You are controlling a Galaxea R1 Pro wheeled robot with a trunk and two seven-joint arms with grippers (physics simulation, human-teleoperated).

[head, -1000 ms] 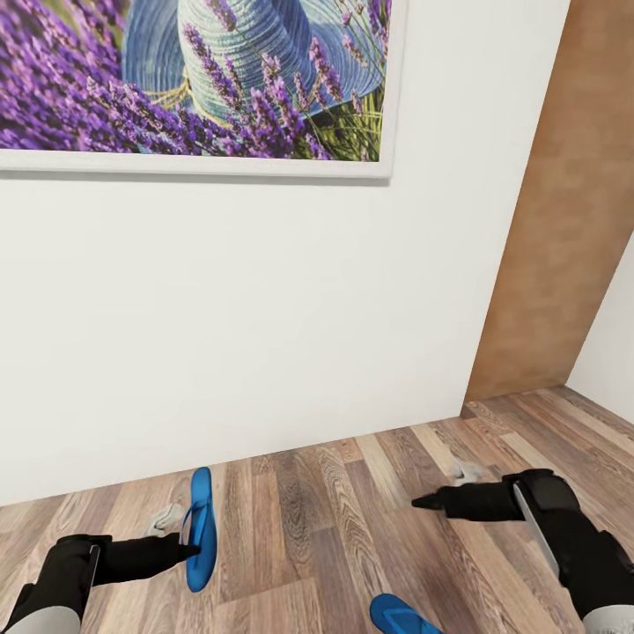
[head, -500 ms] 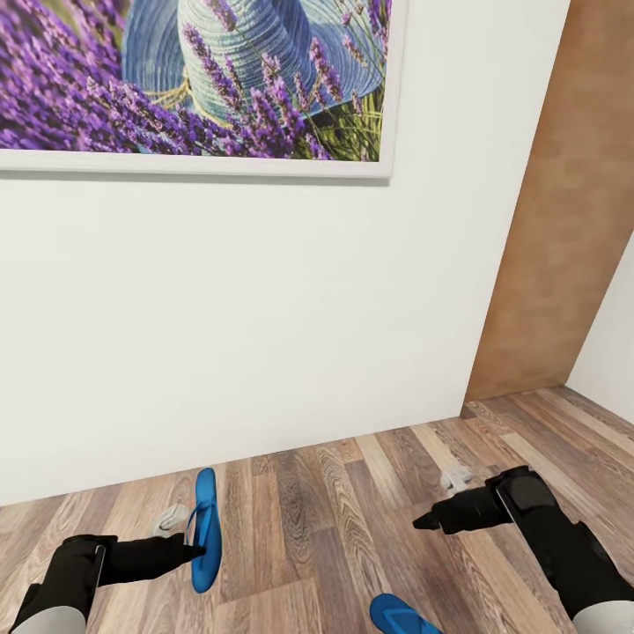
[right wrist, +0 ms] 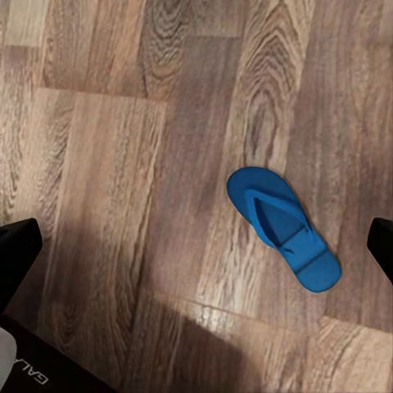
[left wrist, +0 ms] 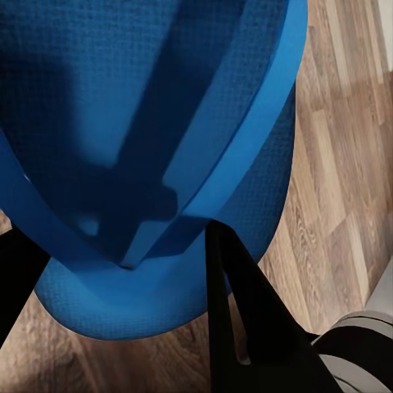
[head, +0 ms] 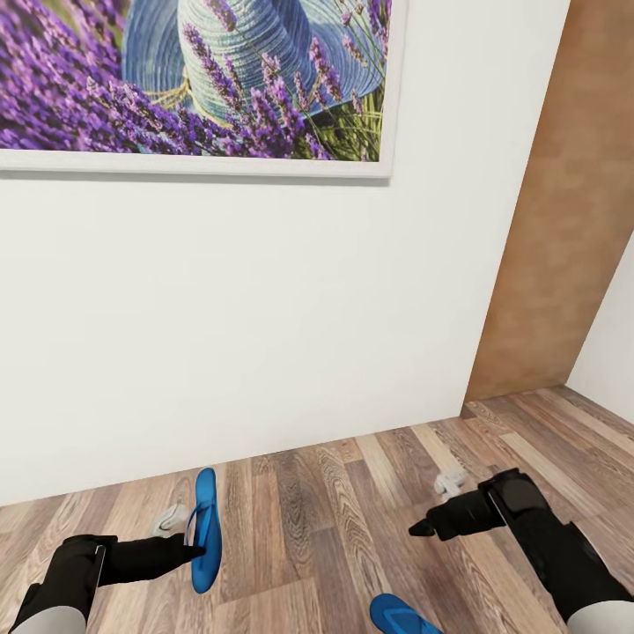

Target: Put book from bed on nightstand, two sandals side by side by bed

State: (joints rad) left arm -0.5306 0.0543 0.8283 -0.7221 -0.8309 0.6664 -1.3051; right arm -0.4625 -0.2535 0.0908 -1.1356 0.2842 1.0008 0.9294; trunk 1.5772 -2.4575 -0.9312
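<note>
At lower left of the head view, the left gripper (head: pixel 195 553) is closed on a blue sandal (head: pixel 204 528), which hangs edge-on above the wood-plank floor (head: pixel 308 511), its long axis running up and down the frame; in the left wrist view the same sandal (left wrist: pixel 155 155) lies close before the camera, its thong straps meeting between the two dark fingers (left wrist: pixel 246 319), which press against it. At lower right of the head view, the right gripper (head: pixel 418 529) points toward frame centre above the floor, holding nothing; in the right wrist view its two fingertips (right wrist: pixel 16 254) sit at opposite edges of the frame, wide apart. A second sandal (head: pixel 398 615) lies flat on the floor at the bottom edge of the head view, and appears right of centre in the right wrist view (right wrist: pixel 282 228), strap side up. Behind stands a white wall (head: pixel 264 326) bearing a framed lavender picture (head: pixel 194 84) at upper left; a brown panel (head: pixel 563 220) occupies the right side
</note>
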